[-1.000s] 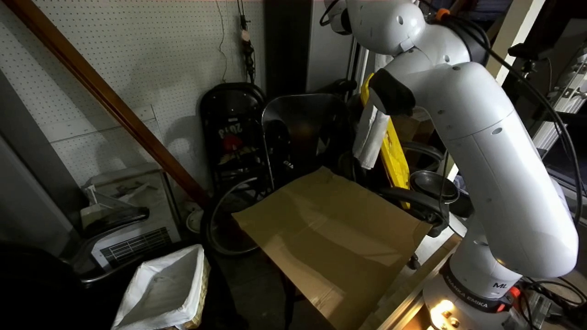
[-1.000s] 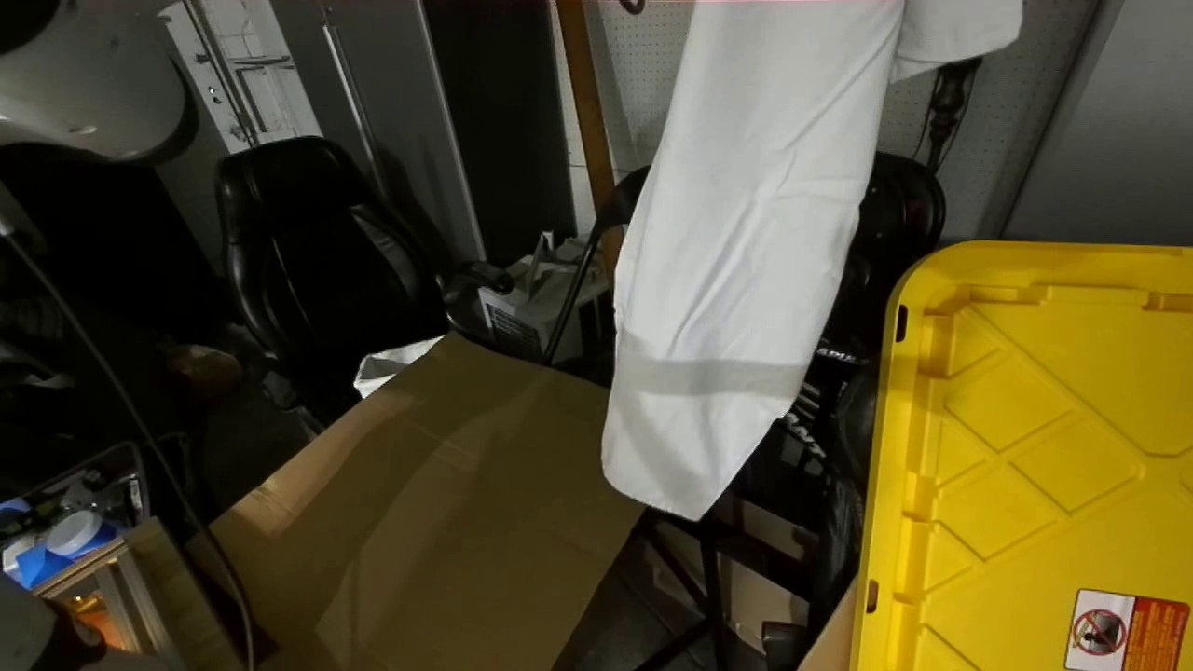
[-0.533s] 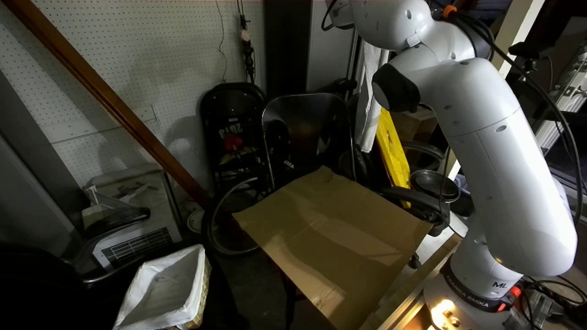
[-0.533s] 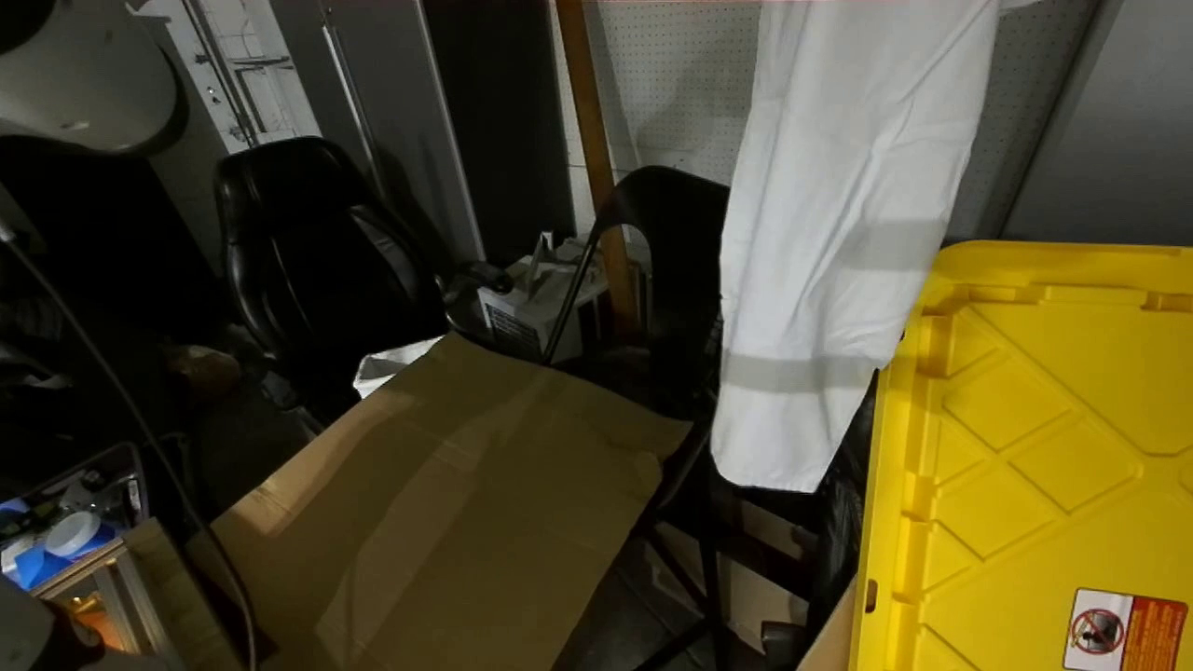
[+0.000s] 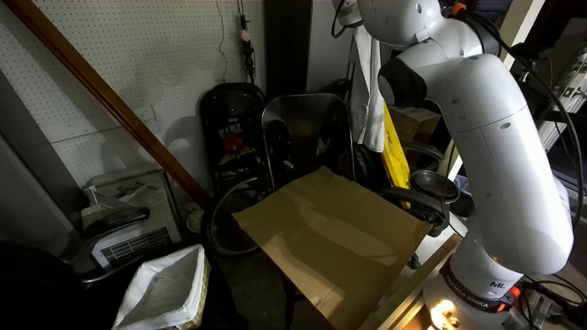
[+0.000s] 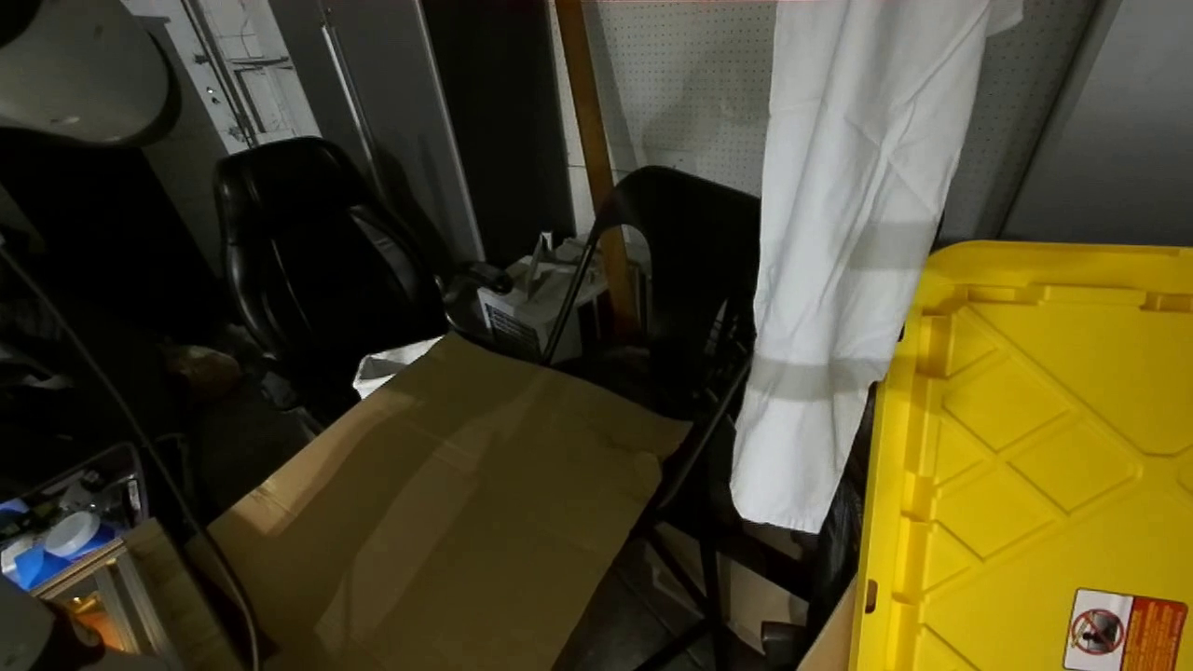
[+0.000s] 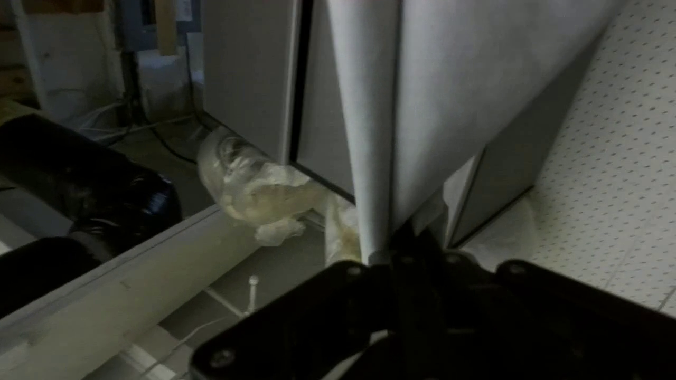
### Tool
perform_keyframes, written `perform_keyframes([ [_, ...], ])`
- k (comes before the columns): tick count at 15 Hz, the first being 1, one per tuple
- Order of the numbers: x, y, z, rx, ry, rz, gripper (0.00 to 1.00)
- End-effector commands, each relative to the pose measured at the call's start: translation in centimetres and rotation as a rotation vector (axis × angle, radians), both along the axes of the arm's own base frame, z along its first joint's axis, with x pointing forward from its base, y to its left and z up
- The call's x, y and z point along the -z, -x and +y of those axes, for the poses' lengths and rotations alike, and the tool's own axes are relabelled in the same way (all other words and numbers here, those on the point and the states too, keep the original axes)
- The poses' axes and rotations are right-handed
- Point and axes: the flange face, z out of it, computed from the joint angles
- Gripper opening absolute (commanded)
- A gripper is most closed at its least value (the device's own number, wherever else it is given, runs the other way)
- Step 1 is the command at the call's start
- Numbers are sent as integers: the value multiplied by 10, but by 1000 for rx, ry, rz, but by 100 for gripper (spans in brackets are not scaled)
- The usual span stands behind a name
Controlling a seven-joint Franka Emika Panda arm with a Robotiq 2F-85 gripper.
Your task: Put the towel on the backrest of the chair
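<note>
Only the wrist view shows the gripper (image 7: 409,245), fingers pinching the white towel (image 6: 843,261), which hangs long and creased.

We log dim light, uneven shadows across the cardboard sheet (image 5: 330,229) in both exterior views. Beside the cardboard sheet, robot base (image 5: 472,295) catches warm glare. Wrist view murky: we get near-black gripper (image 7: 393,256), soft towel (image 7: 449,79).

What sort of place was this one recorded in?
Probably a garage or storage room: it has a pegboard wall, a tall grey cabinet and what looks like a yellow storage-bin lid.
</note>
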Motion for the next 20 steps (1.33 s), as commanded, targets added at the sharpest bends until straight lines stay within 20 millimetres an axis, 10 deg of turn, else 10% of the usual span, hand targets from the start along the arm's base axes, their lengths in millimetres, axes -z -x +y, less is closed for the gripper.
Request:
perform_keyframes([
  [1, -3, -11, 10, -118, 51, 160, 0],
  [11, -14, -52, 34, -214, 212, 402, 0],
  [20, 39, -86, 83, -169, 262, 267, 0],
])
